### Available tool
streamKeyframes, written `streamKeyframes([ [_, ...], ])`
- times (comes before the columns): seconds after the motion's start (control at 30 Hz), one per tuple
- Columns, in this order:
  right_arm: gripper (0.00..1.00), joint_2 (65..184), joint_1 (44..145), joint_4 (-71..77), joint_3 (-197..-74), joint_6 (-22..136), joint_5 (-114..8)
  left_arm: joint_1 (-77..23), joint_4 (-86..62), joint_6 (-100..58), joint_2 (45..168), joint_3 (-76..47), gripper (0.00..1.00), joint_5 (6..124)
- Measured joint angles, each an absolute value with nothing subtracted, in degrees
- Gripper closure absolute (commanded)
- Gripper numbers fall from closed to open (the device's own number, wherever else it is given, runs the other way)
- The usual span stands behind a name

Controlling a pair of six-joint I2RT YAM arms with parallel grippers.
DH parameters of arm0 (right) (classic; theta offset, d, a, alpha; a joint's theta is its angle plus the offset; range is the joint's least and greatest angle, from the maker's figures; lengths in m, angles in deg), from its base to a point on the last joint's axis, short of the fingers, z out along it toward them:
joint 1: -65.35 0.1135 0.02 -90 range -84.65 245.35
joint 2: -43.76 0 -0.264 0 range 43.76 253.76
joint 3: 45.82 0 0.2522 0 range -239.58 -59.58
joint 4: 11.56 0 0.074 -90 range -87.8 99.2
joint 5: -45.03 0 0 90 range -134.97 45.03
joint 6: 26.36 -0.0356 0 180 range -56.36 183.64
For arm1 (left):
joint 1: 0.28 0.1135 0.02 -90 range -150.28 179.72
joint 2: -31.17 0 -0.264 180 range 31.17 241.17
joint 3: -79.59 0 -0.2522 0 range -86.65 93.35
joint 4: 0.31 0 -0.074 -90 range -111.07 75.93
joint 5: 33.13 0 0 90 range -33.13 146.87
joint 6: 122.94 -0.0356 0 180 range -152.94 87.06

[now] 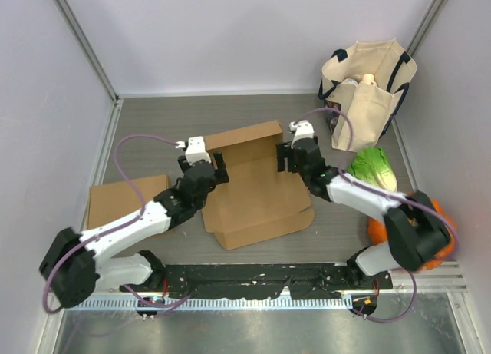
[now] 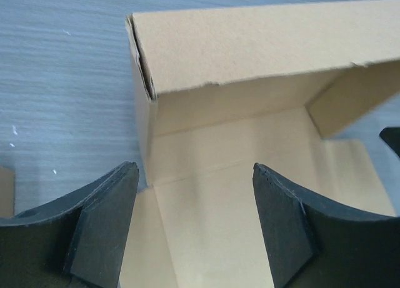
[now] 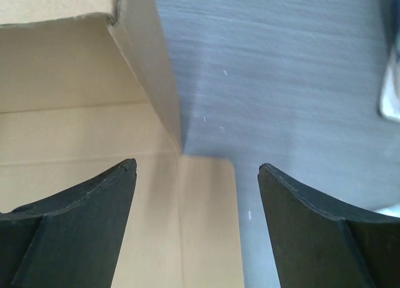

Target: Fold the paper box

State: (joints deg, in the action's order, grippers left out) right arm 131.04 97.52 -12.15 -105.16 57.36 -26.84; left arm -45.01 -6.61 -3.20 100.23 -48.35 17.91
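Note:
The paper box [image 1: 257,196] is brown cardboard lying open at the table's middle, its far wall [image 1: 245,139] standing up and folded over. My left gripper [image 1: 217,168] hovers open over the box's left rear corner. In the left wrist view the left gripper [image 2: 195,172] has only the box floor [image 2: 206,219] between its fingers, and the raised wall [image 2: 262,44] is ahead of it. My right gripper [image 1: 285,159] is open at the right rear corner. In the right wrist view the right gripper [image 3: 197,169] is above a rounded side flap [image 3: 206,225], next to the upright side wall [image 3: 153,75].
A second cardboard box [image 1: 123,196] lies at the left. A beige tote bag [image 1: 368,93] stands at the back right, with a green cabbage [image 1: 374,168] and an orange pumpkin [image 1: 418,223] in front of it, close to the right arm.

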Motion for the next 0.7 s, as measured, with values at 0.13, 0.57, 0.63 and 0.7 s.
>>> streamKeyframes([
  [0.13, 0.15, 114.9, 96.9, 9.3, -104.8, 45.4, -27.7, -44.8, -17.8, 0.7, 88.8, -48.3, 0.28, 28.5],
  [0.57, 0.46, 95.2, 83.9, 27.6, -82.7, 23.3, -53.8, -64.9, -24.2, -10.6, 93.0, -41.4, 0.14, 59.5],
  [0.63, 0.59, 95.6, 83.9, 25.8, -81.4, 23.0, -55.0, -67.1, -24.5, -13.8, 98.3, -39.2, 0.13, 59.0],
  [0.7, 0.65, 96.9, 83.8, 23.1, -80.3, 23.0, -56.4, -69.4, -24.8, -16.8, 104.3, -36.6, 0.13, 57.5],
])
